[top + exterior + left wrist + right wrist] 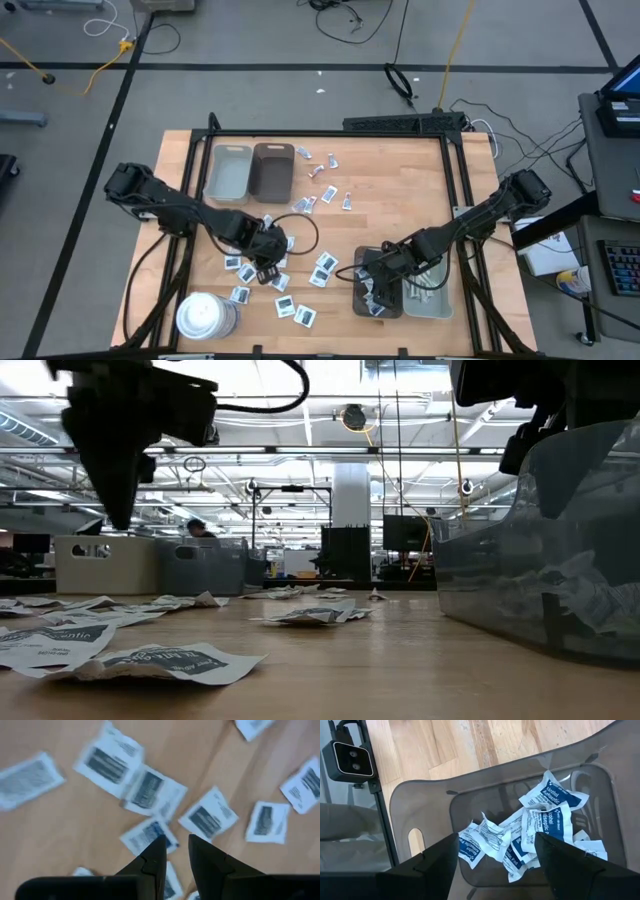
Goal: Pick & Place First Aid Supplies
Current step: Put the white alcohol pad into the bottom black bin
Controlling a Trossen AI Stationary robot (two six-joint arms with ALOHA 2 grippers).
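On the left of the surface (400,180), the left gripper (266,262) hangs over the scattered antiseptic packets (300,290), its fingers set to a narrow gap and holding nothing; this looks like the approach to a pick, and the next move calls for coming down square over one packet (148,834) and pinching its edge without dragging in the neighbours that overlap it. Farther right, the right gripper (375,283) is spread wide and empty over the dark tray (358,302), which already holds a heap of crumpled packets (540,827), so I judge a drop just made or about to end (the pale tray (432,304) beside it takes the narrow strips, as far as the overhead camera lets one tell). The left wrist view alone shows the small gap between the left fingers, and the right wrist view shows the tray's contents; the overhead view gives both arms' places and the two trays (250,170) at the far edge; the low view shows the flat lie of the packets.
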